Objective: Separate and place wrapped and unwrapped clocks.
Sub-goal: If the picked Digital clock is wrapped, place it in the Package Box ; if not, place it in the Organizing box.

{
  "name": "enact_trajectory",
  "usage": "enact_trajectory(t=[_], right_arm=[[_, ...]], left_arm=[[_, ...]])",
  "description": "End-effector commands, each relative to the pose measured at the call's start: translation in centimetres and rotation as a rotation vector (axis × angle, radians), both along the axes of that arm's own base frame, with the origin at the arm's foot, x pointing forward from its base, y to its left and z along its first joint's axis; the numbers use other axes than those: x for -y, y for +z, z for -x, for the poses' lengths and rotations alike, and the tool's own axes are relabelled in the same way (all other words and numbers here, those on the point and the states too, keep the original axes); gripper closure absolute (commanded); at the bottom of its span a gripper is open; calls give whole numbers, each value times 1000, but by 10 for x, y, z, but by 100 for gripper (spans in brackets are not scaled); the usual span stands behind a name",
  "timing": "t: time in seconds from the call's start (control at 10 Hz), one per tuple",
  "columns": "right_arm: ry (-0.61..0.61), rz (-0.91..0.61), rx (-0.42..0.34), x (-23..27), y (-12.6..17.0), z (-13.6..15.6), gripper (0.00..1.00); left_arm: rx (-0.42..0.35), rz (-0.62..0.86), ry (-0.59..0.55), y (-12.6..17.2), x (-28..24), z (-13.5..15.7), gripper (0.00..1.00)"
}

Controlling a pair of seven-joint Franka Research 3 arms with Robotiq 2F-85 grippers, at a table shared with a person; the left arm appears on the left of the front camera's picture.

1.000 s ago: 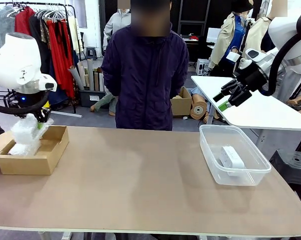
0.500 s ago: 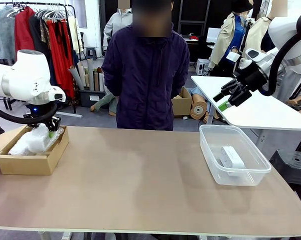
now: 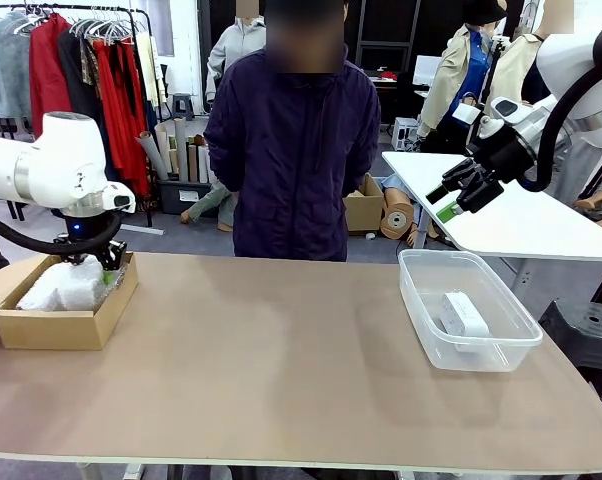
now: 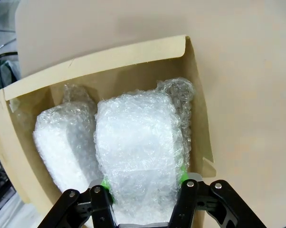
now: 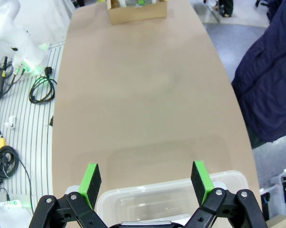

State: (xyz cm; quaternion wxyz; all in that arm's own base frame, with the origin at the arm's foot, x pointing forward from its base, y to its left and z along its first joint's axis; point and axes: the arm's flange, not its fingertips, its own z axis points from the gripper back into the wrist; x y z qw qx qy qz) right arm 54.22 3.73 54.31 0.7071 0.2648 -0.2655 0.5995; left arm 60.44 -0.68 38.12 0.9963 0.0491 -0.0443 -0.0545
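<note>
Long tan table, boxes at either end, a person across from me.

A shallow brown cardboard box [image 3: 66, 325] sits at my left end of the smooth tan tabletop [image 3: 281, 360], flap open; a clear plastic tub [image 3: 466, 345] stands well apart at my right end. A person in a dark purple jacket [image 3: 291, 150] stands at the far edge. Behind, red garments hang on a clothes rack [image 3: 91, 70], and a white side table [image 3: 521, 225] stands off to my right.
</note>
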Motion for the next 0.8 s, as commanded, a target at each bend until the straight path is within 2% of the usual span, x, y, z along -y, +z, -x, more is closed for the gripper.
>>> enact_trajectory(t=[0.0, 0.3, 0.4, 0.7], right_arm=[[-12, -1, -4, -2, 3, 0, 0], [-12, -1, -4, -2, 3, 0, 0], [-12, -1, -4, -2, 3, 0, 0], [-12, -1, -4, -2, 3, 0, 0]], left_arm=[[-20, 8, 3, 3, 1, -7, 65], [-31, 8, 3, 2, -1, -8, 8], [-32, 7, 2, 3, 0, -9, 0], [-34, -1, 7, 8, -1, -9, 0]])
